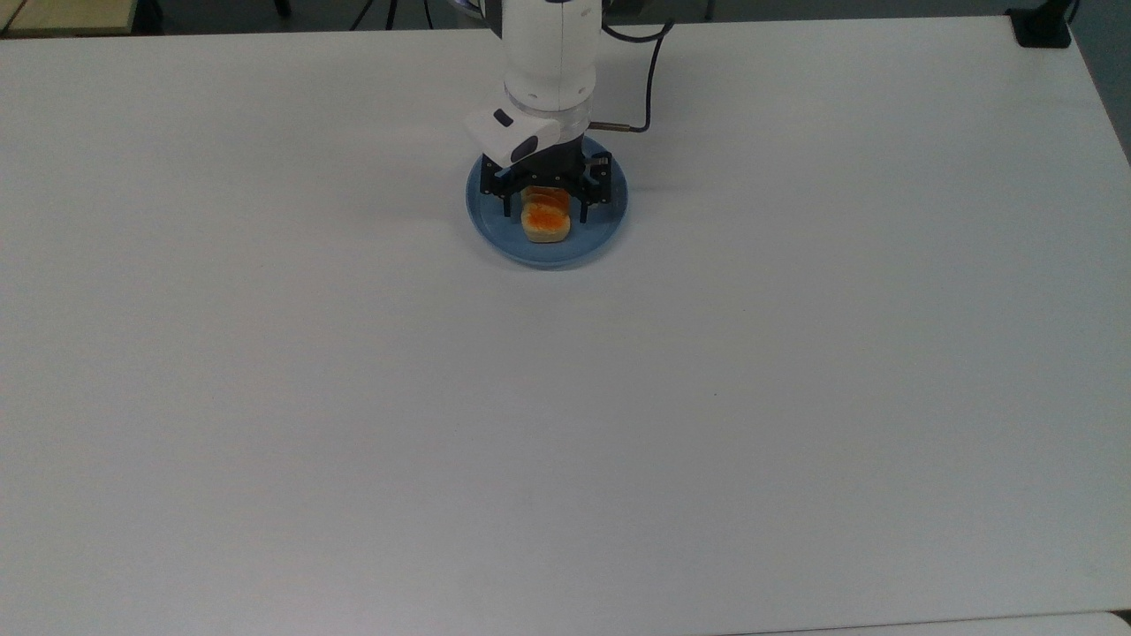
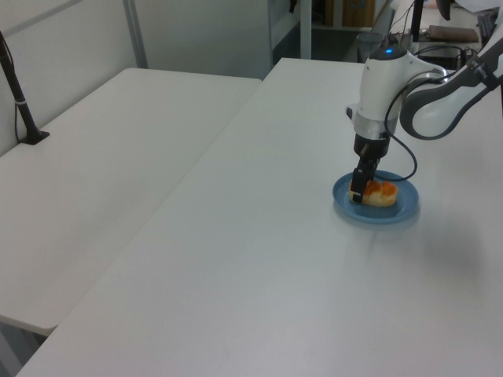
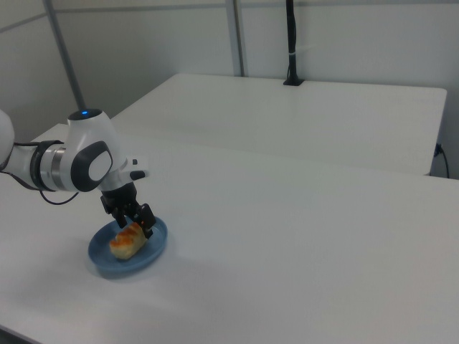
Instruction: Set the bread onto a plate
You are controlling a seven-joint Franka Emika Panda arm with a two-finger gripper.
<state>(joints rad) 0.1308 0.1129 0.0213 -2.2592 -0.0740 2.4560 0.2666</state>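
The bread (image 1: 546,224), a small loaf with an orange-brown top and pale sides, lies on the round blue plate (image 1: 603,226) at the far middle of the white table. My gripper (image 1: 544,210) points straight down over the loaf's far half. It is open, with one finger on each side of the bread and a gap between finger and loaf. The left view shows the bread (image 2: 382,193) resting flat on the plate (image 2: 385,214) under the gripper (image 2: 361,193). In the right view the bread (image 3: 127,241) lies on the plate (image 3: 148,256) below the gripper (image 3: 140,223).
A black cable (image 1: 650,81) runs from the wrist toward the table's far edge. A second white table (image 2: 102,157) stands alongside, carrying a black post (image 2: 19,100). The white tabletop (image 1: 565,424) stretches wide in front of the plate.
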